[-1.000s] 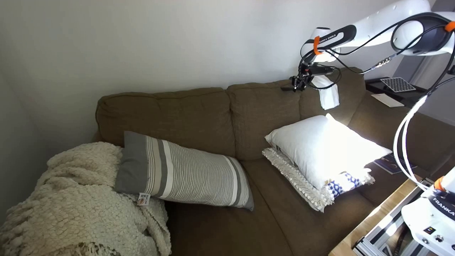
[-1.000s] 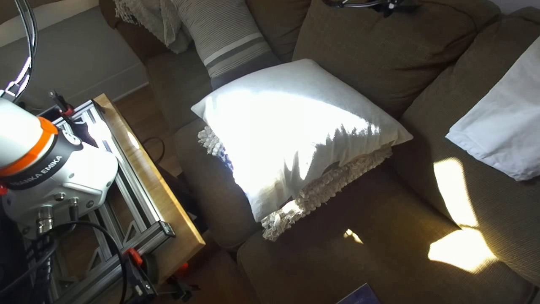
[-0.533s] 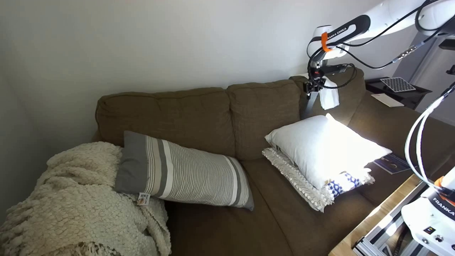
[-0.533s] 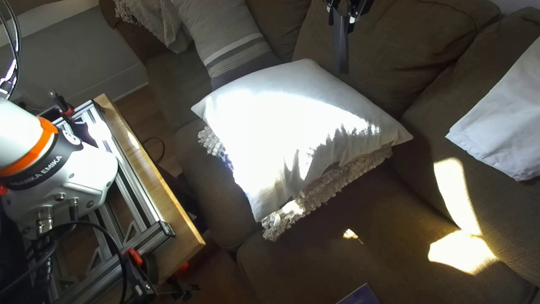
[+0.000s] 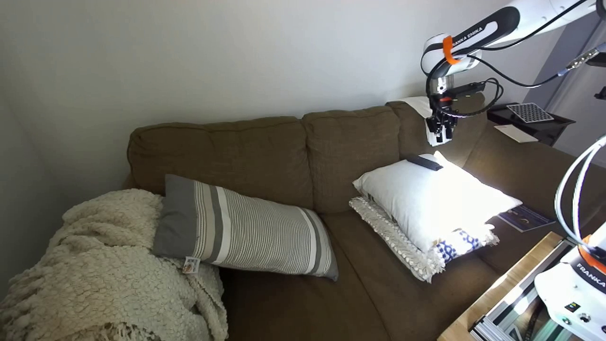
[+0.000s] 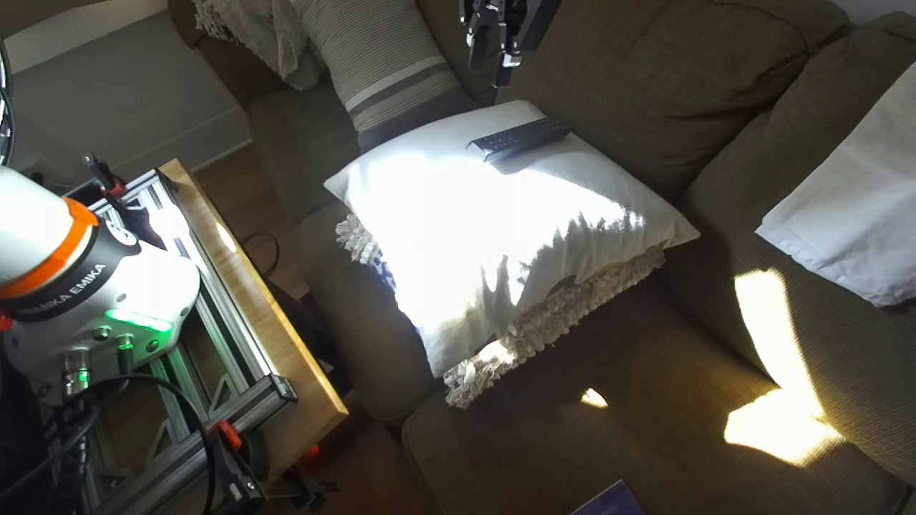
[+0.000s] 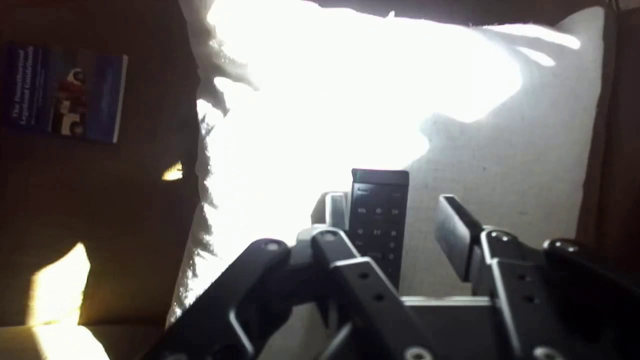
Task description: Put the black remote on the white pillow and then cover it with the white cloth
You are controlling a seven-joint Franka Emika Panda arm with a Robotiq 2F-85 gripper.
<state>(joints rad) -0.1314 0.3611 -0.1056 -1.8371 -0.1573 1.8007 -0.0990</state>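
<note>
The black remote (image 5: 424,162) lies on the white pillow (image 5: 402,194), near its edge by the sofa back. In an exterior view, the remote (image 6: 526,137) rests flat on the pillow (image 6: 458,229). My gripper (image 5: 440,135) is above the pillow, apart from the remote; it also shows in an exterior view (image 6: 492,68). In the wrist view, my gripper (image 7: 395,220) is open, with the remote (image 7: 378,215) below and between its fingers, nearer the left finger. The white cloth (image 6: 859,207) hangs over the sofa back, partly behind the gripper in an exterior view (image 5: 416,103).
A fringed cushion with blue marks (image 5: 457,244) lies under the white pillow. A striped pillow (image 5: 265,232) and a chunky knitted blanket (image 5: 109,265) lie further along the sofa. A book (image 7: 65,95) lies on the seat. The sofa backrest (image 5: 350,151) rises behind.
The remote was in the gripper, first sideways by the backrest, then hanging down. Now it lies on the pillow and the gripper is open above it. The arm has moved over the pillow.
</note>
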